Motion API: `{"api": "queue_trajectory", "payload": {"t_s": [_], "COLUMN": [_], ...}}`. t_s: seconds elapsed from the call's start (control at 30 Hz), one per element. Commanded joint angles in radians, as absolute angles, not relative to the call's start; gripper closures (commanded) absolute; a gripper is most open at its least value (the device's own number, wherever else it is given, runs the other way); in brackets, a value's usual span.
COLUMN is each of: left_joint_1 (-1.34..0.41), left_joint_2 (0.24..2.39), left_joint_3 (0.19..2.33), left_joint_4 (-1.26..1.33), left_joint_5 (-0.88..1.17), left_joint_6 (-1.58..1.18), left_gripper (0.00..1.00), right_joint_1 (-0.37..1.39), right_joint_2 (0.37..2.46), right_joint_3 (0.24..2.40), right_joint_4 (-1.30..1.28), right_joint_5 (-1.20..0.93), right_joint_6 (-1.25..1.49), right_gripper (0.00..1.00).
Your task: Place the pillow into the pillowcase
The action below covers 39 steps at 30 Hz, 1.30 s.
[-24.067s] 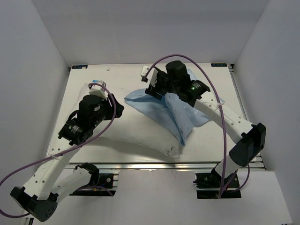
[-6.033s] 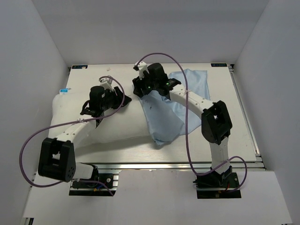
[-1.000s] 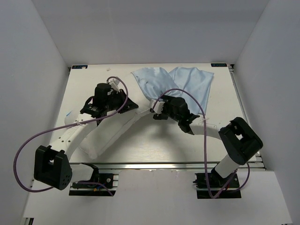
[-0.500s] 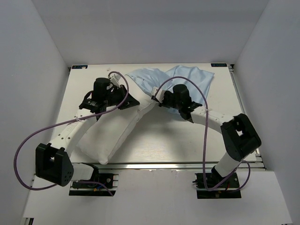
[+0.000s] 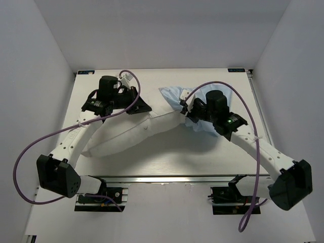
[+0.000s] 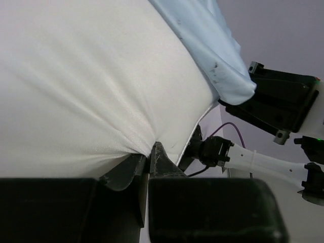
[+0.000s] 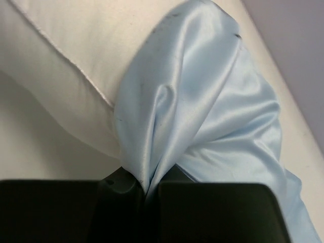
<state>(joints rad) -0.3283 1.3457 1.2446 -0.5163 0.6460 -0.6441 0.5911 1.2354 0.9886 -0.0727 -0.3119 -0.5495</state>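
top external view, reading from the left: my left pincer is out over the far left part of the desk. the left wrist view shows its fingers pressed together on a pinch of white fabric from the pillow. the pillow lies in a long diagonal across the middle of the desk. its right end is pushed up against the pillowcase, which is bunched in a blue heap at the far centre-right. only that end corner looks covered by blue cloth, and most of the pillow is bare. my right pincer is clamped on a fold of the pillowcase, which is plain in the right wrist view, with the pillow's seam just beside it.

i judge the step in hand to be starting the pillow's end into the case mouth. next i need the right arm to draw the blue edge leftward over the pillow while the left feeds it in. i cannot tell whether i hold a single layer of the opening.
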Motion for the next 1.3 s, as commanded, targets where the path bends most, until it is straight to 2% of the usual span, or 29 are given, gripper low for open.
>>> {"api": "queue_trajectory", "payload": {"t_s": [0.0,0.23,0.43,0.73,0.87,0.9,1.13,1.27], "left_joint_1": [-0.33,-0.331,-0.331,-0.322,-0.316,-0.316,-0.316,-0.318], "left_joint_2": [1.313,1.299,1.371,1.633,1.693,1.701,1.66,1.603], "left_joint_3": [1.285,1.29,1.37,1.482,1.549,1.574,1.743,1.755], "left_joint_4": [-0.553,-0.591,-0.56,-0.468,-0.454,-0.459,-0.436,-0.431], "left_joint_5": [0.695,0.745,0.792,0.638,0.559,0.536,0.333,0.325], "left_joint_6": [-0.612,-0.699,-0.764,-0.753,-0.686,-0.66,-0.473,-0.355], "left_gripper": [1.0,1.0,0.97,0.83,0.75,0.68,0.44,0.38], "right_joint_1": [0.62,0.62,0.618,0.496,0.425,0.416,0.376,0.373], "right_joint_2": [1.141,1.108,1.179,1.529,1.633,1.649,1.761,1.81], "right_joint_3": [1.083,1.173,1.216,1.356,1.462,1.494,1.604,1.663], "right_joint_4": [-0.176,-0.429,-0.433,-0.413,-0.431,-0.436,-0.463,-0.482], "right_joint_5": [-0.498,-0.529,-0.476,-0.439,-0.443,-0.443,-0.474,-0.492], "right_joint_6": [-0.422,-0.319,-0.261,-0.232,-0.241,-0.253,-0.301,-0.313], "right_gripper": [1.0,1.0,1.0,1.0,1.0,1.0,1.0,1.0]}}
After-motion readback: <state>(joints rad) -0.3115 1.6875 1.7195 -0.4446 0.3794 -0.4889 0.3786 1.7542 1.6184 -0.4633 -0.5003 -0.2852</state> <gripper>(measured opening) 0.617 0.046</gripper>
